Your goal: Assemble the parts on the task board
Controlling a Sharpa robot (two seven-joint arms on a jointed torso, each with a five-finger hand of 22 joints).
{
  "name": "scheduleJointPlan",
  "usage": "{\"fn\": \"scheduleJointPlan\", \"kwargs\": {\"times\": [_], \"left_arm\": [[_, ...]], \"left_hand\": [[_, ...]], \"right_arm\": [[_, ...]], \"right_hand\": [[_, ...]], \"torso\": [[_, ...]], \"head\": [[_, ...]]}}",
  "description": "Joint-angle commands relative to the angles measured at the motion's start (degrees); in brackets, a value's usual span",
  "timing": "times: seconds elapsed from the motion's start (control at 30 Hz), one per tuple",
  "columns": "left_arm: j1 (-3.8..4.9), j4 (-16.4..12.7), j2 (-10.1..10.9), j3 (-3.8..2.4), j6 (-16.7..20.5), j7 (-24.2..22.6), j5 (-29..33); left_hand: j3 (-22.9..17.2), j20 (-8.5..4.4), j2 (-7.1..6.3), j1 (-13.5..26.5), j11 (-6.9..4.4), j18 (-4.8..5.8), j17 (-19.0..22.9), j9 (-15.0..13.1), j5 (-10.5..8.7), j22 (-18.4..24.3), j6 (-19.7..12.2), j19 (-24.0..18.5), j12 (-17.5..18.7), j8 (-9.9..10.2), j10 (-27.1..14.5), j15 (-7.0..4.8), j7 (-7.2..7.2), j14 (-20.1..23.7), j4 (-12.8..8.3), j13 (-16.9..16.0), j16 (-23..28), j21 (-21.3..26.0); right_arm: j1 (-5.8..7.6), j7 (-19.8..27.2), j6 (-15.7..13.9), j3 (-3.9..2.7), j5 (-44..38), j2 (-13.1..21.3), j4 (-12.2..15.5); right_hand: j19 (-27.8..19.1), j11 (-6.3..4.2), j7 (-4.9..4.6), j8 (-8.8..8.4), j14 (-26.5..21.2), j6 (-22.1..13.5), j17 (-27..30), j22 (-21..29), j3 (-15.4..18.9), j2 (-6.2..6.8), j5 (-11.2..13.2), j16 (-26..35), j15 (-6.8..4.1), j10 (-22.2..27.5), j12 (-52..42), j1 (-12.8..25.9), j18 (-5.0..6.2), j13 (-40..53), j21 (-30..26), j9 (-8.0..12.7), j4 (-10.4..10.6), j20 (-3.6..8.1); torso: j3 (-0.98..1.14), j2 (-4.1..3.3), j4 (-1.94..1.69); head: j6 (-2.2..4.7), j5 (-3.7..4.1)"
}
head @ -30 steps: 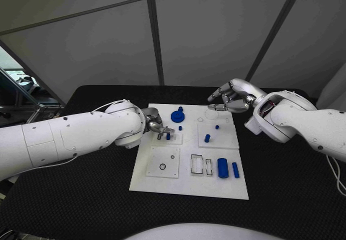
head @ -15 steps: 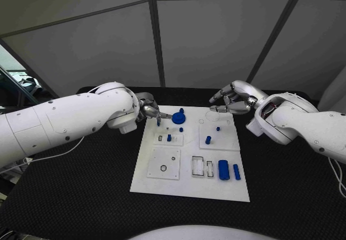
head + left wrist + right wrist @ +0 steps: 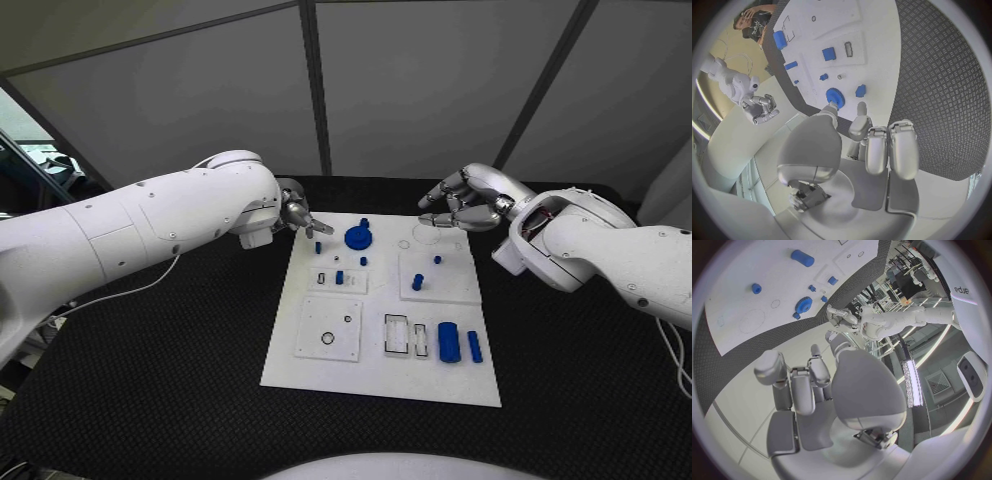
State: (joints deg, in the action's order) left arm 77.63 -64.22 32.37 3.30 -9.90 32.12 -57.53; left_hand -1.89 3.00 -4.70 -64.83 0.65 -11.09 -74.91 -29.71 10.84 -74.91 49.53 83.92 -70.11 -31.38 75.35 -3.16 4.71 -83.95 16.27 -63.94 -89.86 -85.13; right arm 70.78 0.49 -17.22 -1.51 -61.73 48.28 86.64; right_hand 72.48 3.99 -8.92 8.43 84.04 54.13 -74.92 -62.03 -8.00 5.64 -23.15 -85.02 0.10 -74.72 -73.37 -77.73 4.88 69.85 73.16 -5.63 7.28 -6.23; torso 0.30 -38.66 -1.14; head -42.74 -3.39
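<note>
The left hand (image 3: pixel 299 215) had lifted off the task board (image 3: pixel 378 378) toward its far-left corner, fingers nearly closed, empty; the right hand (image 3: pixel 464 202) hovered curled, empty.

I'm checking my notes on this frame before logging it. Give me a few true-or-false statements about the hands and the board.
1. The left hand holds a blue part. False: it holds nothing, its fingers near the blue gear.
2. The right hand hovers above the far edge of the white board. True.
3. Two blue bars lie side by side at the board's near right. True.
4. The blue gear lies off the board, on the black table. False: it sits on the board's far end.
</note>
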Motion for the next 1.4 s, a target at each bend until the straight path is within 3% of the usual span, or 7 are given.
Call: {"fn": "scheduleJointPlan", "kwargs": {"times": [0.03,0.37,1.4], "left_arm": [[0.02,2.00,-1.39,0.25,-4.57,-1.40,-3.33],[-0.17,5.42,-3.48,0.69,-4.84,-1.75,-5.30],[-0.73,7.22,-5.07,0.74,-7.71,-2.23,-4.92]], "left_hand": [[0.45,0.34,0.31,-0.65,-0.01,9.44,-15.09,0.23,0.12,-9.60,0.42,2.36,0.10,0.39,-0.28,0.37,0.16,-6.05,-0.07,-0.05,-0.14,0.18],[0.67,0.41,1.17,-1.37,0.02,9.46,-15.09,0.75,0.15,-9.71,0.84,2.43,-0.07,0.73,-0.21,0.40,0.17,-6.05,-0.06,-0.14,-0.14,0.12],[0.74,0.25,3.29,-3.95,-0.43,9.56,-15.09,1.11,0.25,-10.15,2.87,2.69,-0.86,0.28,0.37,0.09,-0.38,-6.05,-0.54,-0.81,-0.14,-0.17]], "right_arm": [[0.12,0.31,0.23,-0.05,-0.14,-0.16,-0.12],[0.12,0.32,0.16,-0.05,-0.14,-0.29,-0.42],[0.12,0.42,0.34,-0.05,-0.14,-0.65,-0.70]], "right_hand": [[0.16,-0.04,0.01,0.36,3.67,0.29,-5.04,0.05,-0.01,0.13,-0.21,0.25,-0.38,-0.04,-0.24,0.66,0.93,-0.01,-0.20,0.09,0.22,0.22],[0.16,-0.04,0.01,0.36,3.67,0.29,-5.04,0.05,-0.01,0.13,-0.21,0.25,-0.38,-0.04,-0.24,0.66,0.93,-0.01,-0.20,0.09,0.22,0.22],[0.24,-0.07,0.03,0.43,3.69,0.36,-5.12,-0.01,-0.16,-0.05,-0.36,0.23,-0.40,-0.15,-0.35,0.59,0.91,0.10,-0.19,0.09,0.26,0.23]], "torso": [[-0.01,-0.04,-0.06],[0.01,0.05,-0.04],[-0.01,0.09,-0.10]], "head": [[0.03,-0.18],[-0.19,-0.23],[-0.59,-0.23]]}}
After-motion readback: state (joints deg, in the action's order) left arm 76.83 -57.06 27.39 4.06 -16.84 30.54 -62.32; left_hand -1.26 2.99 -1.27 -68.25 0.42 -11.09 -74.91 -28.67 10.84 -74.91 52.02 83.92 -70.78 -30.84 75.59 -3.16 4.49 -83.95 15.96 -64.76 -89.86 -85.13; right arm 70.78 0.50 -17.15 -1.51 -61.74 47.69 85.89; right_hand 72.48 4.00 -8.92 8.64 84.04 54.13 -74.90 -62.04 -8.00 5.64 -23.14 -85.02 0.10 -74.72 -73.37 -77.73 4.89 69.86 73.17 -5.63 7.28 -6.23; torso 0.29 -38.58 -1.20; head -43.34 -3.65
